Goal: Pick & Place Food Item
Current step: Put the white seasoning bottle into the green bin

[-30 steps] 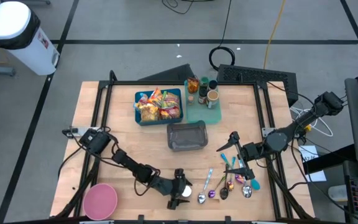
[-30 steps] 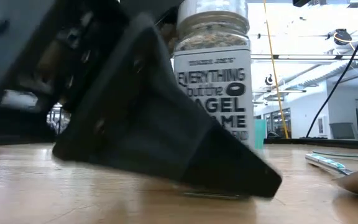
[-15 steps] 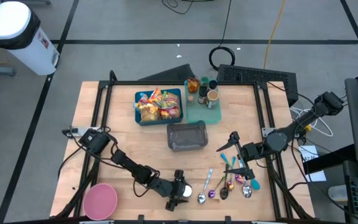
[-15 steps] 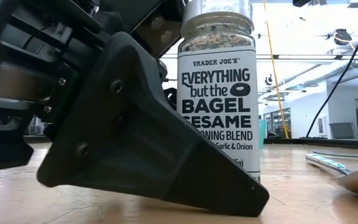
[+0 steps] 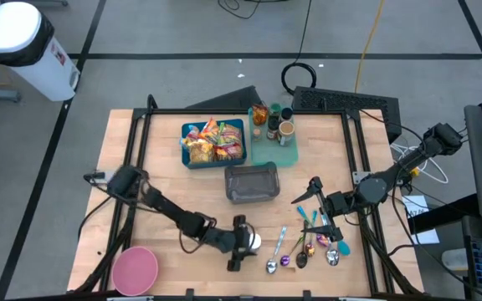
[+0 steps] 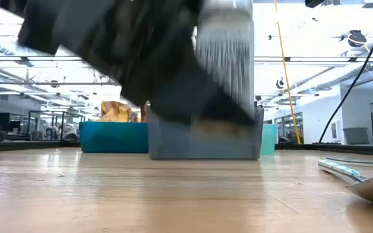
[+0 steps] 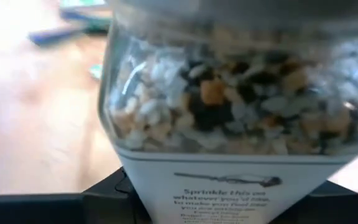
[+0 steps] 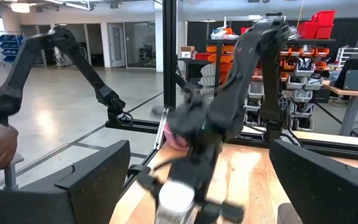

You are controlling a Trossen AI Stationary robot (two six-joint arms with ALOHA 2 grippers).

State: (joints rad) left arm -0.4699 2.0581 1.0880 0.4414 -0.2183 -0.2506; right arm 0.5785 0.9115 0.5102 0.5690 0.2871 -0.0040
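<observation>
Overhead, wooden table (image 5: pixel 161 180) amid grey floor (image 5: pixel 141 33).

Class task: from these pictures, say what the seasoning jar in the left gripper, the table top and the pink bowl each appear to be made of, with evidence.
Seasoning jar: clear glass or plastic, glossy; the seeds show through, with a paper label below. Table top: pale wood, slightly glossy, grain visible. Pink bowl: probably plastic; uniform colour, smooth.

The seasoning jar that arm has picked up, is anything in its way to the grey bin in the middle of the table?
Nothing visible is. The left gripper holds the seasoning jar clear of the table. Only bare wood lies between it and the grey bin. The spoons lie off to one side, by the waiting right gripper.
</observation>
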